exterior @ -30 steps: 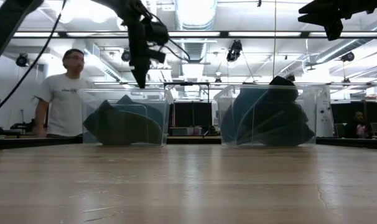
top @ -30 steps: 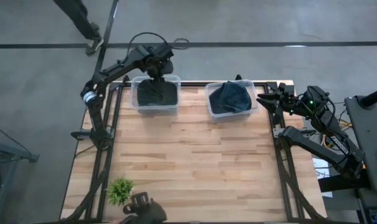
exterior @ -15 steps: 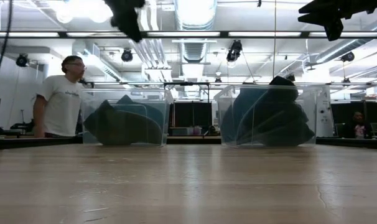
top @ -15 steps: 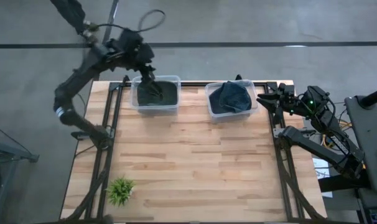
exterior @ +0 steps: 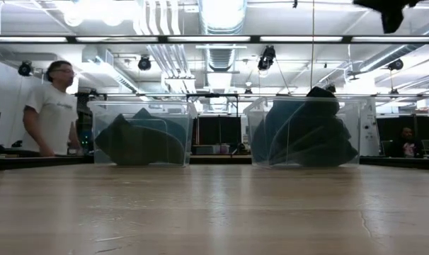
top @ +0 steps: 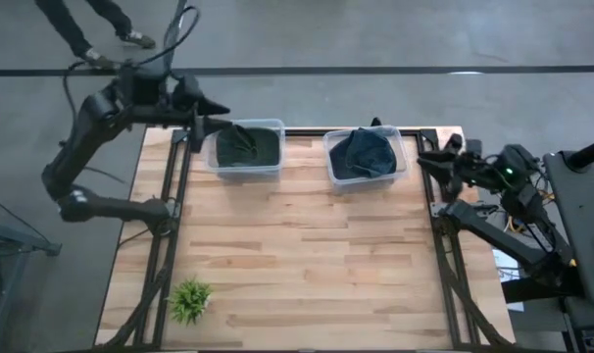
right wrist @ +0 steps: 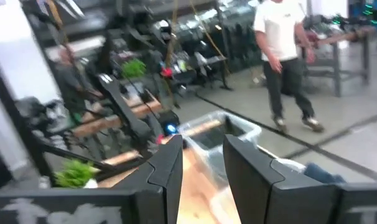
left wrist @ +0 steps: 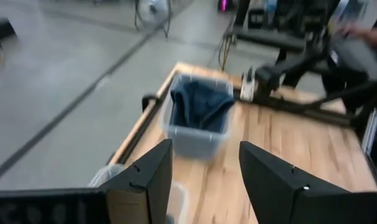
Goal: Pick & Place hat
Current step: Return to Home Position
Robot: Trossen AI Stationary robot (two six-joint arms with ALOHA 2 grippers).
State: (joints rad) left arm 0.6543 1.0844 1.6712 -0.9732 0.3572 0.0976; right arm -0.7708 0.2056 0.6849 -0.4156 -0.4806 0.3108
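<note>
- Change from a second ago: the left arm has swung off the left transparent bin (top: pixel 245 174) and now sits outside its left wall. The person (exterior: pixel 53 106) has walked further left of that bin.
- Left gripper (top: pixel 214 113): just left of the left transparent bin, clear of the rim, fingers spread and holding nothing.
- Green cap (top: pixel 240 144): crumpled inside the left transparent bin. Whether this is one cap or several cannot be told.
- Blue cap (top: pixel 364 154): heaped in the right transparent bin (top: pixel 365 178), which stands right of the left bin with a gap between them.
- Right gripper (top: pixel 437 157): far right of the left bin, past the right bin at the table's edge, fingers parted and empty.
- Handling (judged): caps are light, soft cloth that slumps and folds. The stiffer brim or a gathered crown fold would give the surest hold.
- Surface: bare wooden table (top: pixel 307 255) in front of the left bin, with a small plant (top: pixel 189 299) well in front at the near edge.
- Room: open workshop behind the left bin, with strip lights overhead.
</note>
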